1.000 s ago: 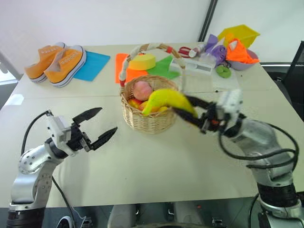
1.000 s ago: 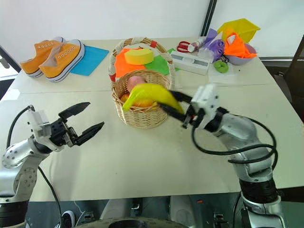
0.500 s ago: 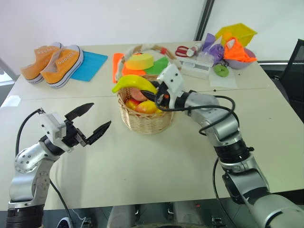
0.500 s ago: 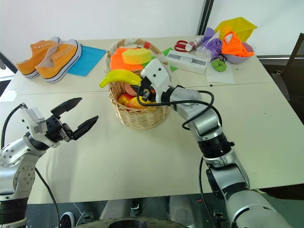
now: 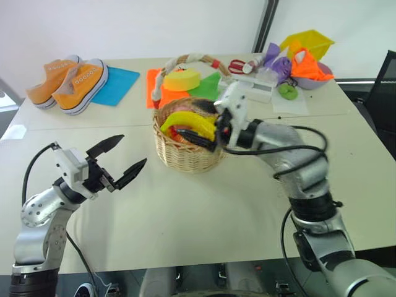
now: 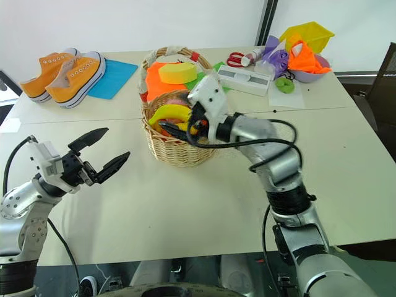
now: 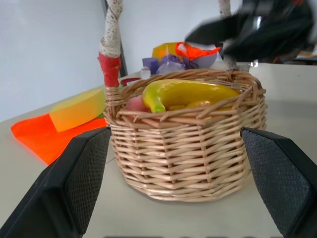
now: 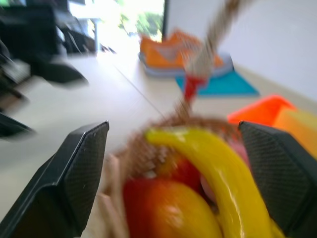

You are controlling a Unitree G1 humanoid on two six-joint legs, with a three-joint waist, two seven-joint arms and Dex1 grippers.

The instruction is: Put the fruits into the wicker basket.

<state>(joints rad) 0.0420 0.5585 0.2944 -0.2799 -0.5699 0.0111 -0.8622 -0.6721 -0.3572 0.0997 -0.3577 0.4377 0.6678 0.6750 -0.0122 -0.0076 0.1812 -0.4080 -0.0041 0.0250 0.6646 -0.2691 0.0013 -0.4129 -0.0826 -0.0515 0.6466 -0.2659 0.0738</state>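
Right wrist view: right gripper (image 8: 173, 148) spread, empty, banana (image 8: 218, 168) lengthwise just beyond, lying inside wicker basket (image 5: 185, 154); left gripper (image 5: 120, 162) wide, empty, farther.

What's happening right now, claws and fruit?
Both claws open: left claw, right claw over wicker basket. Banana lying in basket. Nothing in the way.

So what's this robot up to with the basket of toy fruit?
It is filling the wicker basket with toy fruits. The banana now lies in the basket on top of the other fruits, and the right gripper hangs just over the basket with its fingers spread wide, holding nothing. The left gripper waits open above the table, apart from the basket. Orange sneakers and other odds and ends sit at the far side.
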